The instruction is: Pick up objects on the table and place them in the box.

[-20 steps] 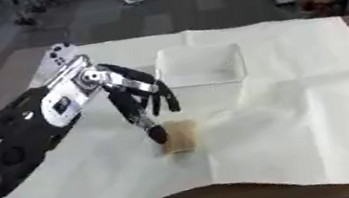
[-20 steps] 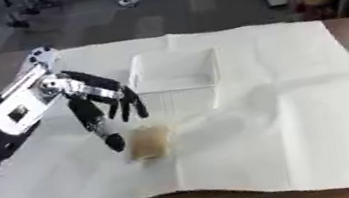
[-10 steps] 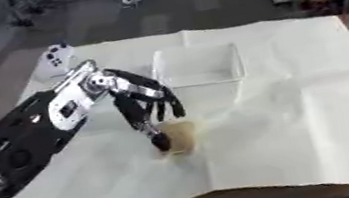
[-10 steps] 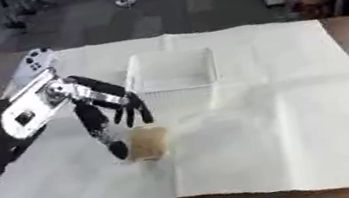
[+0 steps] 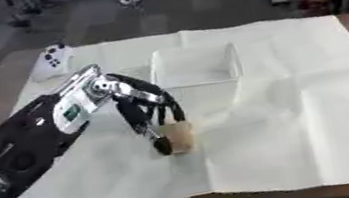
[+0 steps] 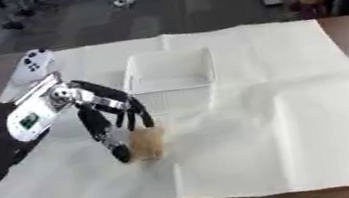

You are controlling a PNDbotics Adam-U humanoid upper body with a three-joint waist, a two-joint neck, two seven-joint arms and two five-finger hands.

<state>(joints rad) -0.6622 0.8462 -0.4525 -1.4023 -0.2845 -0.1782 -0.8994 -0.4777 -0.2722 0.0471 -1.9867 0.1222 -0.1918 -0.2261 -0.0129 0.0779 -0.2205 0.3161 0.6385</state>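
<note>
The left hand (image 5: 140, 109), black with silver joints, reaches in from the left and hangs fingers-down over a small tan, squat block-shaped object (image 5: 179, 136) that sits on the white creased cloth (image 5: 305, 119) covering the table. Its fingers are spread and only slightly bent, bracketing the object's near-left side: the thumb tip is down at the object's lower left edge, the other fingertips at its top. They look to be touching it or just beside it, but nothing is curled round it, so the hand has no hold of it and the object rests on the cloth.

Just beyond the fingertips, up and a little to the right, stands the clear, square, shallow plastic box (image 5: 196, 65). It looks empty as far as can be made out. Farther off, past the wrist near the cloth's far left corner, lies a white game controller (image 6: 31, 65).

The right hand shows in neither view.

By this showing the task is at its start: nothing is in the box yet, and closing on the tan object, lifting it and carrying it to the box remain.
</note>
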